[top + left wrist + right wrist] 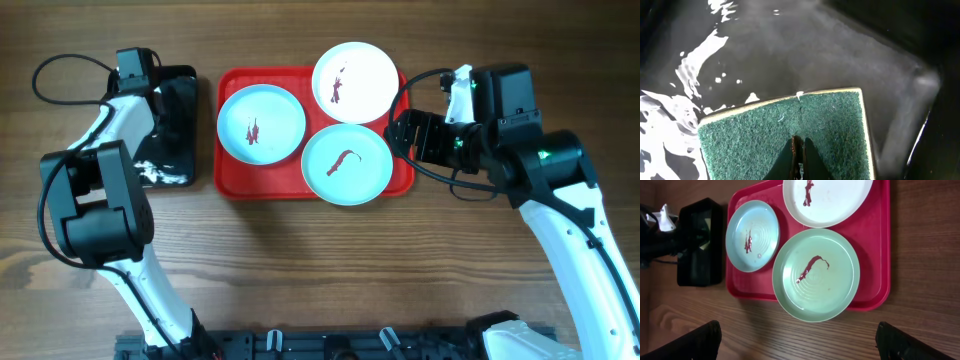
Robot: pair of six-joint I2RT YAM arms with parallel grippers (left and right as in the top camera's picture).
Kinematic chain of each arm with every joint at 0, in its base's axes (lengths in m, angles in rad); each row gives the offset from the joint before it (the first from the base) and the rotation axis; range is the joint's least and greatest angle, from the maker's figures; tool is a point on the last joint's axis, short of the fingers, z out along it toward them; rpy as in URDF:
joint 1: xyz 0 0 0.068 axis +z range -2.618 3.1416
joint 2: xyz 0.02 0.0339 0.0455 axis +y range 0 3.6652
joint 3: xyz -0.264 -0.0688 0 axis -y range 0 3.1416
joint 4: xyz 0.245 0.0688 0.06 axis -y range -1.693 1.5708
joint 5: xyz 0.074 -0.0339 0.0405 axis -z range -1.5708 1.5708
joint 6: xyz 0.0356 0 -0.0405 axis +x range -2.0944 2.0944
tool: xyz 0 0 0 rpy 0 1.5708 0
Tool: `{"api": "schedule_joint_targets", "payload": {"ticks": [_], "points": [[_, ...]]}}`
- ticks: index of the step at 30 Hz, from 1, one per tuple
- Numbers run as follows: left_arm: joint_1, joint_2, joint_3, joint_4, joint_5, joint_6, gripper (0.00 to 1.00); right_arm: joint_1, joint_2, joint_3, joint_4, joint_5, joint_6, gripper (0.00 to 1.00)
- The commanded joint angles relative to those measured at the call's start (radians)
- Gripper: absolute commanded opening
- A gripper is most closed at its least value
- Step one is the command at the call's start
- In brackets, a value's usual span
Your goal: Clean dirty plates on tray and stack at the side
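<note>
The red tray (229, 182) holds three plates, each with a dark red smear: a white plate (355, 82) at the back, a pale blue plate (261, 123) on the left and a pale green plate (346, 164) in front. My right gripper (408, 136) hovers just off the tray's right edge, open and holding nothing. In the right wrist view its fingers (695, 341) sit wide apart below the pale green plate (816, 274). My left gripper (798, 141) is down in the black tray (188, 90), shut on a green sponge (750, 135), pinching its face.
The black tray (875, 45) holds shiny water and sits left of the red tray (875, 287). Wooden table (330, 270) lies all around. A black cable (60, 70) loops at the far left, and a rail (330, 345) runs along the front edge.
</note>
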Motion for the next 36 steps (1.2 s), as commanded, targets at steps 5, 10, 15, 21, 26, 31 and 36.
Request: {"api": "schedule_joint_targets", "payload": {"ticks": [5, 10, 15, 21, 26, 31, 36], "points": [[0.017, 0.166, -0.106, -0.034, 0.024, -0.024, 0.04, -0.004, 0.009, 0.018, -0.002, 0.018, 0.011, 1.00], [0.017, 0.166, -0.106, -0.034, 0.032, -0.025, 0.04, -0.004, 0.008, 0.018, -0.002, 0.018, 0.011, 1.00], [0.017, 0.166, -0.106, -0.034, 0.032, -0.025, 0.04, -0.004, 0.008, 0.018, -0.002, 0.018, 0.011, 1.00], [0.017, 0.166, -0.106, -0.034, 0.032, -0.025, 0.04, -0.004, 0.009, 0.018, -0.002, 0.018, 0.012, 1.00], [0.017, 0.166, -0.106, -0.034, 0.032, -0.025, 0.04, -0.004, 0.008, 0.018, -0.002, 0.018, 0.012, 1.00], [0.017, 0.166, -0.106, -0.034, 0.032, -0.025, 0.04, -0.004, 0.008, 0.018, -0.002, 0.018, 0.011, 1.00], [0.017, 0.166, -0.106, -0.034, 0.047, -0.024, 0.04, -0.004, 0.008, 0.018, -0.002, 0.018, 0.011, 1.00]]}}
